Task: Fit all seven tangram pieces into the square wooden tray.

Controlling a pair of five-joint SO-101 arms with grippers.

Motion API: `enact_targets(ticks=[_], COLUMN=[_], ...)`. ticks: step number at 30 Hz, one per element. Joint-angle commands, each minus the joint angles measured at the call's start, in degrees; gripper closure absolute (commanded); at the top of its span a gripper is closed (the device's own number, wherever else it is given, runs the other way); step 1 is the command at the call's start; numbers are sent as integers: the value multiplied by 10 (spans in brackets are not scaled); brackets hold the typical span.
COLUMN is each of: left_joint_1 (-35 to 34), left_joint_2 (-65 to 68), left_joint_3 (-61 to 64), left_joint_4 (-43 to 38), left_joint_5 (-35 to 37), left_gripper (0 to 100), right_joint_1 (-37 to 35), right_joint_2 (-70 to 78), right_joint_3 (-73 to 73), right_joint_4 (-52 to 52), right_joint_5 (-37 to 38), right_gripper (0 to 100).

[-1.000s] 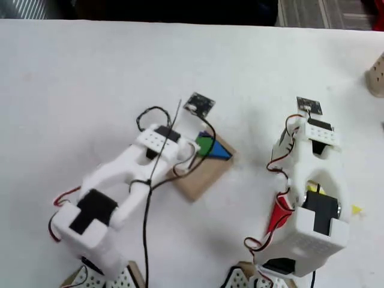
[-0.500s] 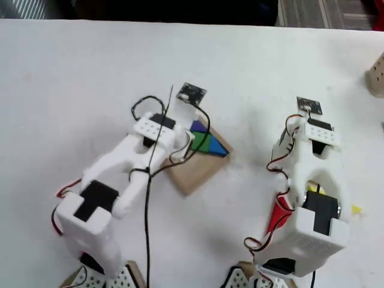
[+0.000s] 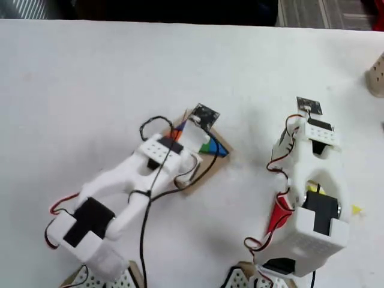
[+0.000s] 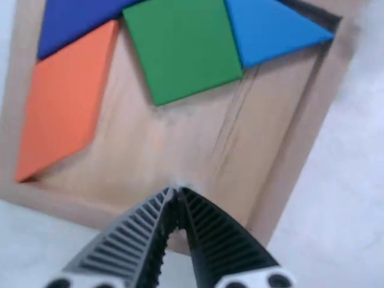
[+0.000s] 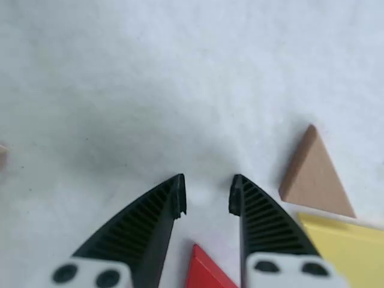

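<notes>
Left hand point(image 4: 177, 195): fingers together, nothing between them, tips low over the bare floor of the square wooden tray point(image 4: 198, 144), close to one rim.

Tray contents: dark blue piece point(image 4: 72, 18), orange parallelogram point(image 4: 60, 102), green square point(image 4: 183, 48) and light blue triangle point(image 4: 270, 27), all crowded to the side away from the left hand. The green square sits skewed to the rims.

Right hand point(image 5: 207, 195): fingers apart, empty, over the white tabletop point(image 3: 90, 72), well apart from the tray. Beside it lie the red piece point(image 5: 207, 270), the yellow piece point(image 5: 348, 240) and the tan wooden triangle point(image 5: 315, 174), all outside the tray.

Judgement: four pieces in, three to go.

Risks:
- The left fingertips are so near the floor and rim that a sideways sweep could catch the rim and drag or spin the tray, which does not look fixed down.
- A push on the green square could slide it into the orange parallelogram and ride one edge up over the other.
- If the skew stays, the open area may not admit the last three pieces.

Change over the last half second: the left arm has swung across and reached farther over the tray, covering more of it in the high view. An orange corner now shows at the tray's far side. The right arm has not moved.
</notes>
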Motion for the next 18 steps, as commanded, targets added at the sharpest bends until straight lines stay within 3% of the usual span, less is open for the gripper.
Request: enact_targets(ticks=[1,9,18], left_joint_1=[22,124,133], left_joint_2=[-37,-38,-37], left_joint_3=[9,4,4], left_joint_4=[-11,-2,-143], left_joint_5=[2,8,140], left_gripper=[977,977,977], right_joint_1=[-6,-6,-4], right_joint_2=[-20,-20,-20], right_joint_3=[-3,-4,-4], right_joint_4=[-7,-7,-7], right_joint_5=[7,7,7], right_gripper=[879,879,879])
